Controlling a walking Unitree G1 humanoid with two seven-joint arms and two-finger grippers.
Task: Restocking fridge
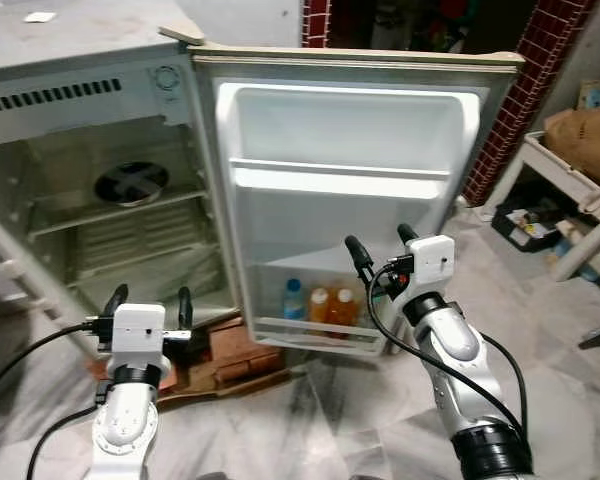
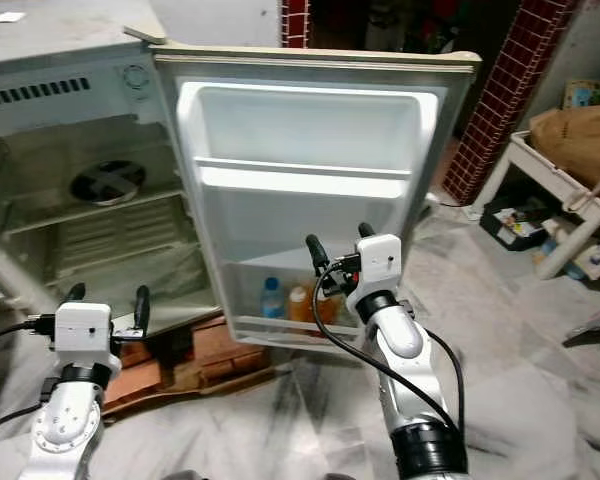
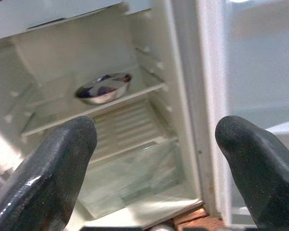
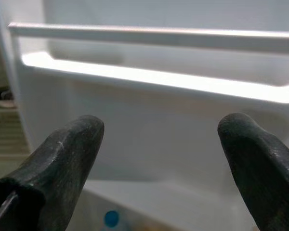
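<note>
A small fridge (image 1: 90,110) stands open, its white door (image 1: 345,130) swung toward me. In the door's bottom shelf (image 1: 320,330) stand a blue-capped bottle (image 1: 294,299) and two orange bottles (image 1: 330,306). A steel bowl (image 1: 131,183) rests on an inner fridge shelf, also seen as the bowl (image 3: 103,88) in the left wrist view. My right gripper (image 1: 382,248) is open in front of the door, just above and right of the bottles, holding nothing. Low in front of the fridge body, my left gripper (image 1: 149,297) is open and empty too.
The fridge sits on bricks (image 1: 235,355) over a marble floor (image 1: 320,420). At the right are a white rack (image 1: 570,190) with a brown sack (image 1: 585,135) and clutter beneath. A red-tiled pillar (image 1: 520,90) rises behind the door.
</note>
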